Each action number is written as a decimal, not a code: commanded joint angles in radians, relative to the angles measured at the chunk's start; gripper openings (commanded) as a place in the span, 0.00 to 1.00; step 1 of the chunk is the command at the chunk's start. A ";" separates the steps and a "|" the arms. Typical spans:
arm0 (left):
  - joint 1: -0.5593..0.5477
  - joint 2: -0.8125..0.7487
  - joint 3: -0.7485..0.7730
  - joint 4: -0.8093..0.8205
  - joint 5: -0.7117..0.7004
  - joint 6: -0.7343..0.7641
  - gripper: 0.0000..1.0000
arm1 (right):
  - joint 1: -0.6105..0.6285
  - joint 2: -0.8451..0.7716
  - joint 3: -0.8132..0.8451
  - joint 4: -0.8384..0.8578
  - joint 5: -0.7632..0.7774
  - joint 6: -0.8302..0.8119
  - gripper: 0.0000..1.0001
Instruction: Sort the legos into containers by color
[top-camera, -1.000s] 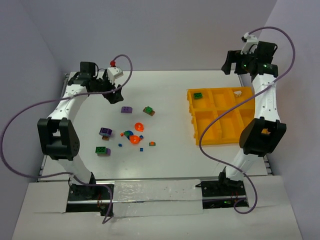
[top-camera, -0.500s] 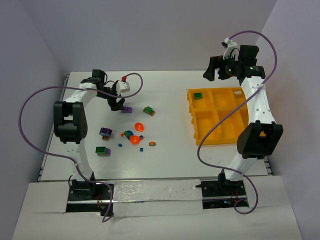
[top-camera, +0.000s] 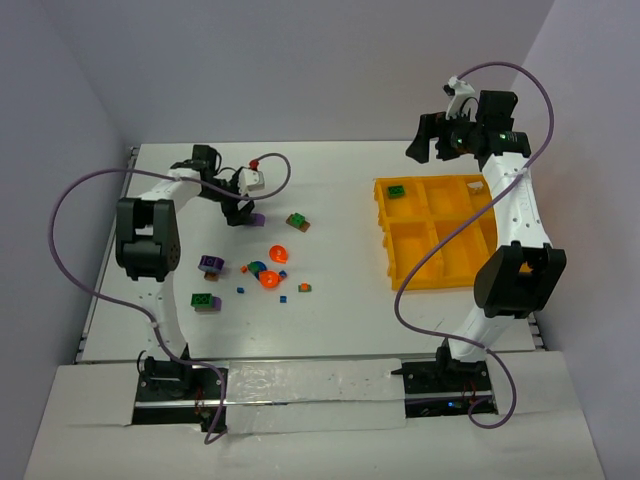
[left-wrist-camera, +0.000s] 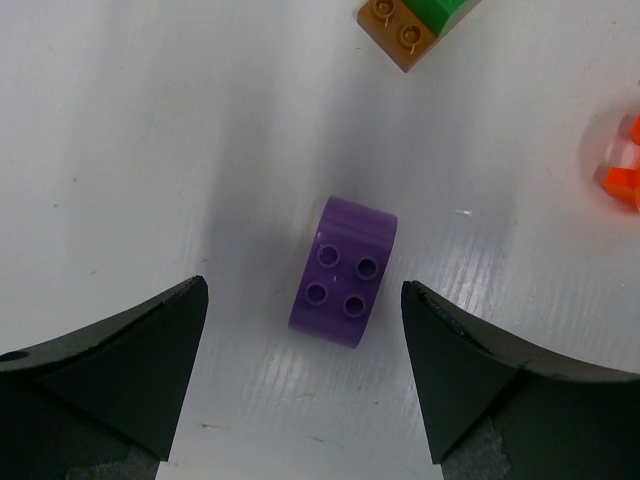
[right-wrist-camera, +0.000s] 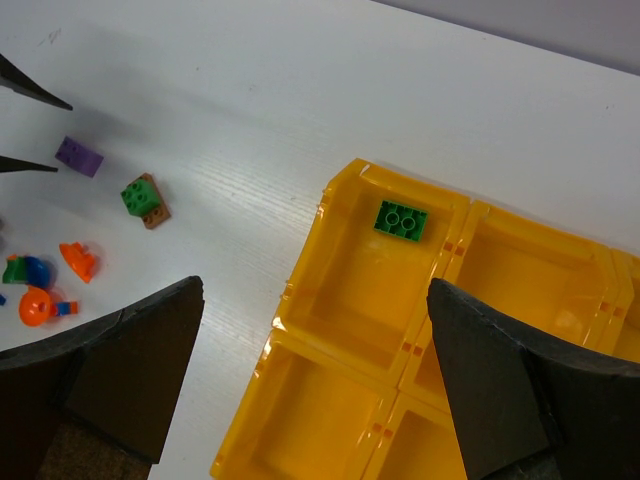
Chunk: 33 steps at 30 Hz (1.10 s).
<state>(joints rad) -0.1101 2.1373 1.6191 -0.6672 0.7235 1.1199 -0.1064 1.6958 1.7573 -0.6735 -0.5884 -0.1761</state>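
The left end effector (left-wrist-camera: 303, 292) gapes wide, holding nothing; the purple brick (left-wrist-camera: 345, 270) lies on the surface (left-wrist-camera: 150, 150) between its fingers (touching neither). The right end effector (right-wrist-camera: 315, 290), equally wide and empty, hangs over the tray (right-wrist-camera: 350, 172).

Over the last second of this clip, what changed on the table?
The left end effector swung right and down over the purple brick, jaws open on either side of it, not gripping. The right end effector shifted left, open and empty. The loose legos, tray and its green brick stayed put.
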 joint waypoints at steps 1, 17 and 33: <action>-0.020 0.003 -0.034 0.031 0.037 0.065 0.87 | 0.004 -0.019 0.023 0.002 -0.014 0.002 1.00; -0.045 -0.126 -0.192 0.097 -0.047 0.112 0.36 | 0.075 -0.025 -0.001 0.015 -0.047 0.064 1.00; -0.222 -0.632 -0.412 0.538 0.014 -0.414 0.03 | 0.383 0.020 -0.189 0.397 -0.339 0.579 1.00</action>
<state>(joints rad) -0.2721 1.5663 1.2283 -0.2540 0.6920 0.8626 0.2253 1.6819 1.4865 -0.3998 -0.8403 0.3068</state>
